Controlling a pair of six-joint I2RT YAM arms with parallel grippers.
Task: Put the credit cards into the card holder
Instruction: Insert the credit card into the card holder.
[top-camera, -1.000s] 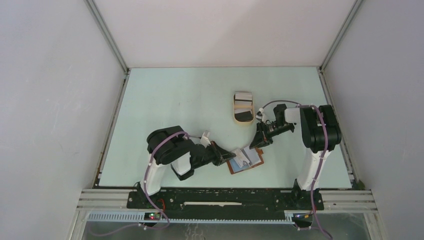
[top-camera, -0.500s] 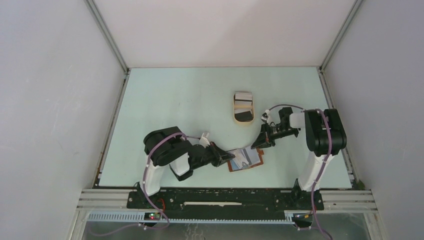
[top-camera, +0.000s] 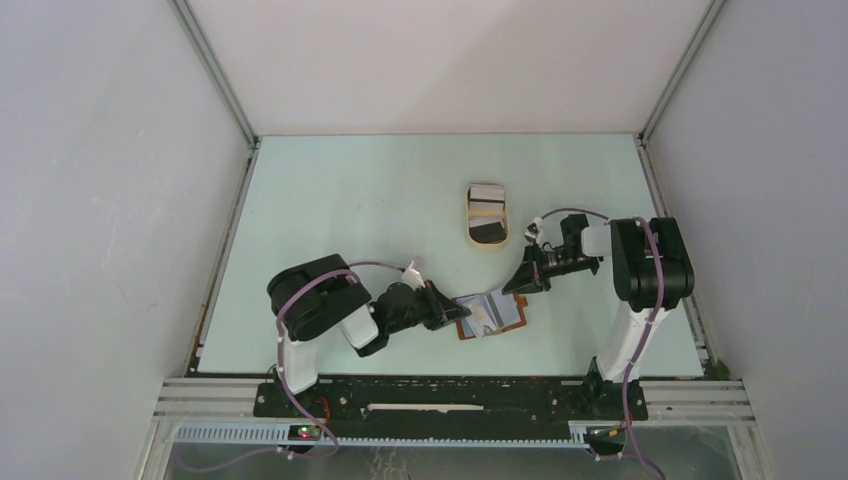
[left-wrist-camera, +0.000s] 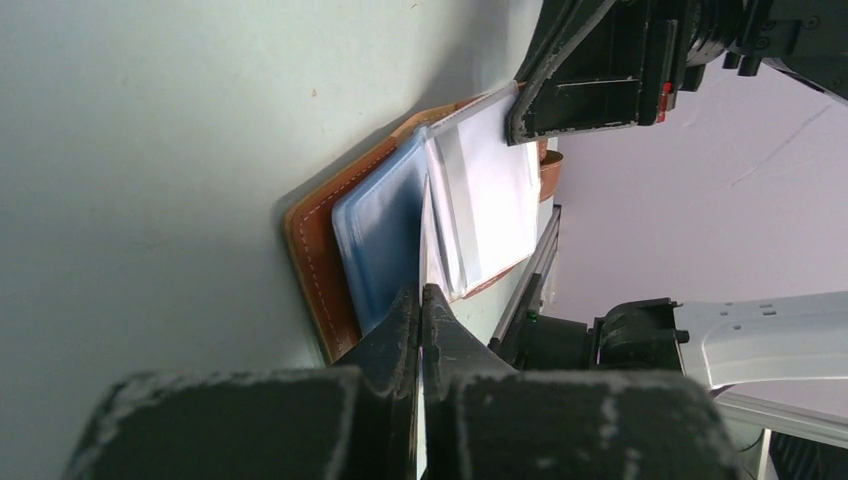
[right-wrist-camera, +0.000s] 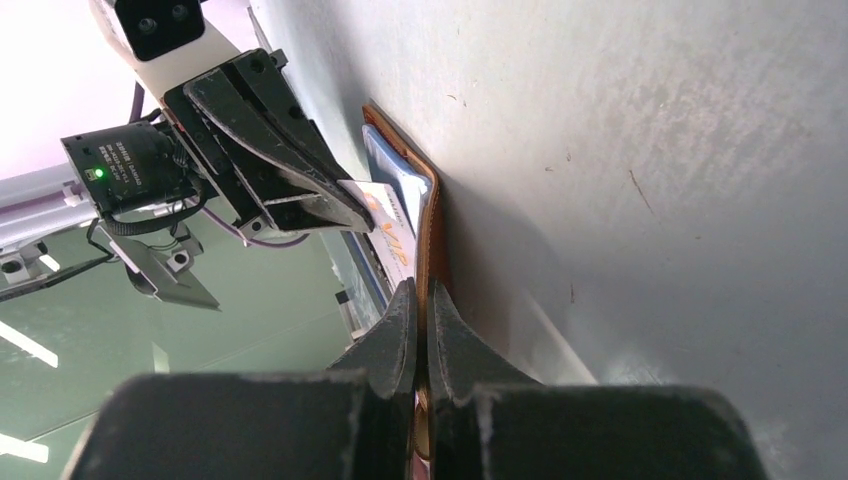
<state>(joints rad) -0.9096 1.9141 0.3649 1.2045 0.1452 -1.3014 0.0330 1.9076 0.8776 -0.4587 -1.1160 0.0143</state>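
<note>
The card holder (top-camera: 490, 318) lies open on the table (top-camera: 350, 200), lower centre of the top view, a bit right of middle, btwn the two grippers. Brown cover is down, w/ its stitched edge showing. Inside, a pale blue card (left-wrist-camera: 385, 240) lies flat against the cover, w/ a white sheet (left-wrist-camera: 490, 190) over it; card or clear sleeve, can't tell.

L gripper (top-camera: 458, 312) points in from the left of the frame, tip at the holder's left edge. Jaws are fully together, pinching a thin white card (right-wrist-camera: 385, 215) w/ orange print. In the L wrist view only its edge shows, a thin white line running up from the fingertips.

R gripper (top-camera: 518, 285) points down-left from the right arm, tip at the holder's upper right corner. Jaws are shut. In the R wrist view the holder's brown edge runs in btwn the fingertips, so the cover is nipped.

A tan oval tray (top-camera: 487, 249) sits above the holder in the top view, apart from it, near the R gripper. In it are more credit cards (top-camera: 487, 200): light ones at the top end, a black one (top-camera: 488, 232) at the bottom end.
</note>
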